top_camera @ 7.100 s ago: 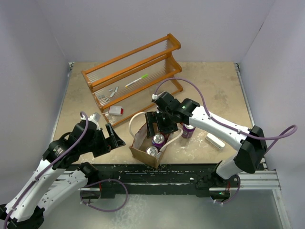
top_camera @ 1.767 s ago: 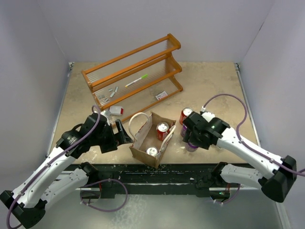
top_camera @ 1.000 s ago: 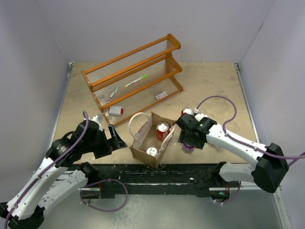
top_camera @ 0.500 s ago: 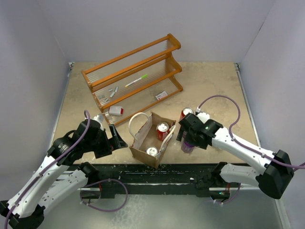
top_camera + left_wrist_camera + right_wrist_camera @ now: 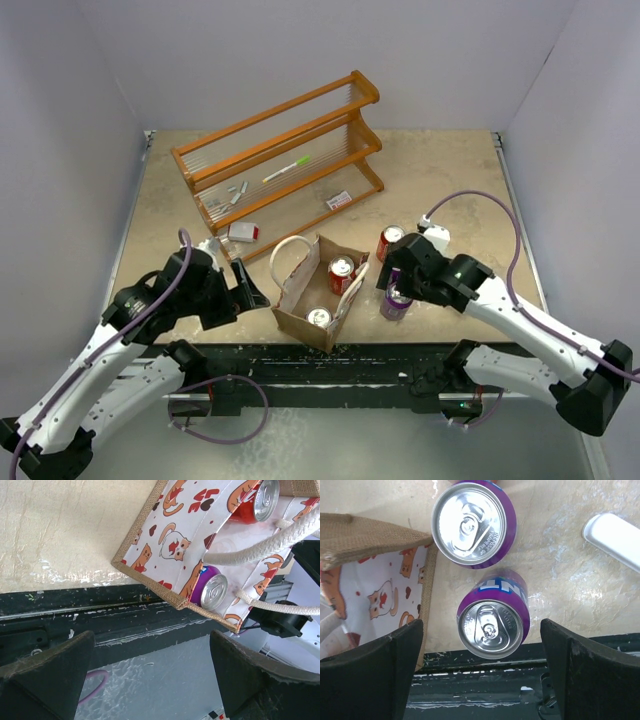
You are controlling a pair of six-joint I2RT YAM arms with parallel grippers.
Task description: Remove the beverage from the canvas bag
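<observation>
The canvas bag (image 5: 303, 297) stands open near the table's front edge, with cat-print panels (image 5: 172, 527) and white rope handles (image 5: 272, 537). Inside it are a red can (image 5: 342, 269) and a purple can (image 5: 319, 317), which also shows in the left wrist view (image 5: 212, 591). To its right, a red can (image 5: 388, 240) and two purple cans (image 5: 472, 525) (image 5: 492, 622) stand on the table. My right gripper (image 5: 481, 626) is open above the nearer purple can (image 5: 395, 303), holding nothing. My left gripper (image 5: 250, 290) is open and empty just left of the bag.
An orange wooden rack (image 5: 280, 150) with a green pen and small items stands at the back. A small red-and-white box (image 5: 242, 232) lies left of the bag. A white flat piece (image 5: 612, 537) lies right of the cans. The black front rail (image 5: 330, 360) runs just below.
My right gripper, earlier inside the bag, has set a purple can on the table right of the bag, opened, and drawn back to the right. The left arm has barely moved.
</observation>
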